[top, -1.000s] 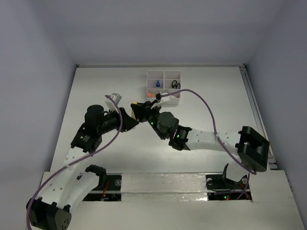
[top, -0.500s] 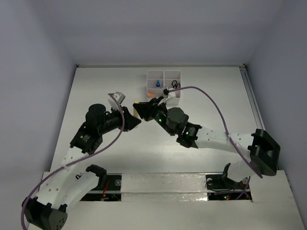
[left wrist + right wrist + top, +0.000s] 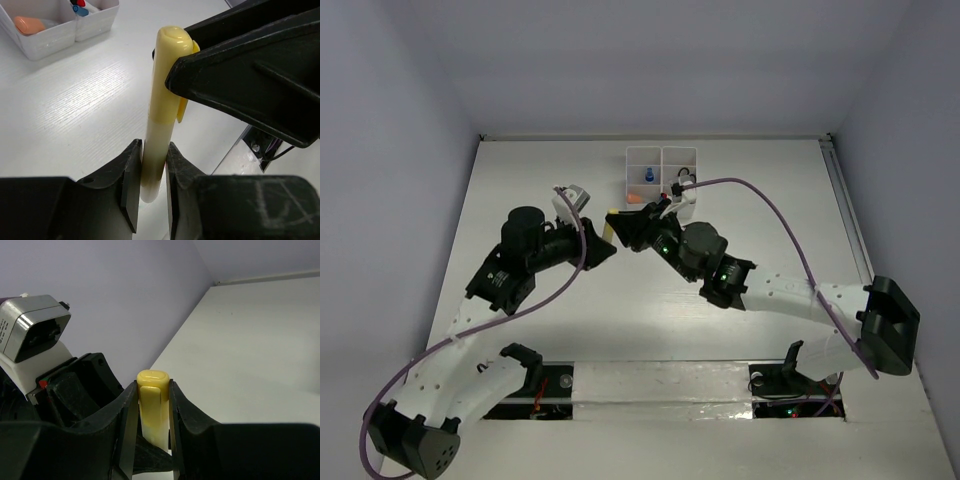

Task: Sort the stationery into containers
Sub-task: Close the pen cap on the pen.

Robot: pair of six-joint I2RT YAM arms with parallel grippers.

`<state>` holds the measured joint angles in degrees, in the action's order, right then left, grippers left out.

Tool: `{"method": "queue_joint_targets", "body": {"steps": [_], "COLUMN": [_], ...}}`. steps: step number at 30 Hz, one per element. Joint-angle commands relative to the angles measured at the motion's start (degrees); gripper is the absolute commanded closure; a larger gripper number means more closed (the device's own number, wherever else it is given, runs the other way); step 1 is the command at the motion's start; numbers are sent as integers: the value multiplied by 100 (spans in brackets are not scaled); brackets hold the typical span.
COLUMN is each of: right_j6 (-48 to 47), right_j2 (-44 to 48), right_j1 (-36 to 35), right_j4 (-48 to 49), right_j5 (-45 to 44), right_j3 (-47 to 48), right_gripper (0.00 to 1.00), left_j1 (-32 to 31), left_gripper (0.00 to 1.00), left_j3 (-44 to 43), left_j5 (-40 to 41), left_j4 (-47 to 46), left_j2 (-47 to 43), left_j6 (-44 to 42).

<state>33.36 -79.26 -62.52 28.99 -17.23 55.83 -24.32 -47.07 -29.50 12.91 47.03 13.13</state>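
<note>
Judging by the far tray, already loaded with an orange eraser, sorting is rated partly done; the yellow highlighter is clamped by left pincer and right pincer together above the worktop centre, undeposited.

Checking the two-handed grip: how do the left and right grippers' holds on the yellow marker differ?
The left gripper clamps the marker at its bare barrel end, while the right gripper clamps the capped end, by the clip. In the overhead view the left gripper reaches in from the left and the right gripper from the right, meeting tip to tip. Shared: both are shut on the same marker.
</note>
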Motion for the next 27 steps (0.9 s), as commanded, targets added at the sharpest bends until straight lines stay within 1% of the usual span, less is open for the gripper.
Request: {"method": "queue_joint_targets", "body": {"steps": [1, 5, 11, 15, 19, 24, 26, 27], "right_j6": [48, 38, 336, 557, 583, 522, 583, 575], "right_j2": [-212, -300, -432, -686, -749, -687, -556, -442], "right_j1": [-507, -507, -507, -507, -507, -507, -507, -507], "right_j4": [-1344, -1344, -1098, -834, -781, -772, -729, -755], "right_j5": [2092, 2198, 2312, 2497, 2453, 2479, 2330, 2095], "right_j3": [-424, -538, -1091, -1382, -1514, -1532, -1610, -1654], "right_gripper": [100, 100, 100, 100, 100, 100, 100, 100], "left_j1": [191, 190, 138, 138, 138, 138, 85, 85], "left_gripper": [100, 100, 100, 100, 100, 100, 100, 100], "left_j3": [-925, -1321, -2015, -2455, -2903, -2791, -2651, -2597], "left_j5": [1359, 1411, 1482, 1350, 1341, 1271, 1297, 1280], "left_j4": [-2117, -2047, -1950, -1906, -1775, -1844, -1853, -1844], "left_j2": [184, 394, 728, 1019, 1195, 1274, 1274, 1257], "left_j6": [199, 111, -47, -38, -108, -38, -29, -12]}}
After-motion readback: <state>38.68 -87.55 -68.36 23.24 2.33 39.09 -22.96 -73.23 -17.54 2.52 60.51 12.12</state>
